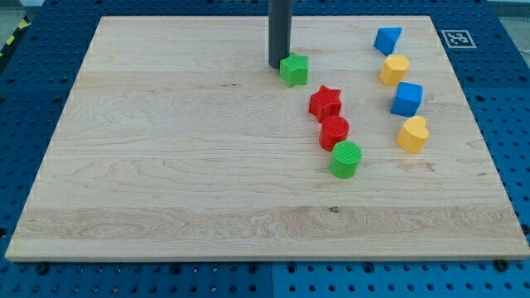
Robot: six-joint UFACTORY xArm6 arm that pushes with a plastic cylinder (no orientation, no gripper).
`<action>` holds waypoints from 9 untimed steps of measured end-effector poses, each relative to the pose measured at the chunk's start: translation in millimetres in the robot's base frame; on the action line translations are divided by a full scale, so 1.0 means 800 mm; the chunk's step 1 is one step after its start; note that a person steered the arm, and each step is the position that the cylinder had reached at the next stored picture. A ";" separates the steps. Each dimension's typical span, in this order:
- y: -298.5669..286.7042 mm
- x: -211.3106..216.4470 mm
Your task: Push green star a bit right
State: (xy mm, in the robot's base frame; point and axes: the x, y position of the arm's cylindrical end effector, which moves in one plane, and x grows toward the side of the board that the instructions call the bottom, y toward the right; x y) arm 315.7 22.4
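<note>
The green star lies near the view's top centre of the wooden board. My tip stands just at the star's left side, touching or nearly touching it. The dark rod rises straight up out of the view's top. To the star's lower right lie a red star, a red cylinder and a green cylinder in a slanted row.
At the view's right a column of blocks runs down: a blue triangular block, a yellow hexagonal block, a blue cube and a yellow heart-like block. A marker tag sits at the board's top right corner.
</note>
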 end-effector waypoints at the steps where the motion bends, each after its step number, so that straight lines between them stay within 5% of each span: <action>1: 0.018 0.000; 4: 0.038 -0.005; 6: -0.079 -0.018; 9: -0.049 0.032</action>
State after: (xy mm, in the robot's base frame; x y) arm 341.3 -16.8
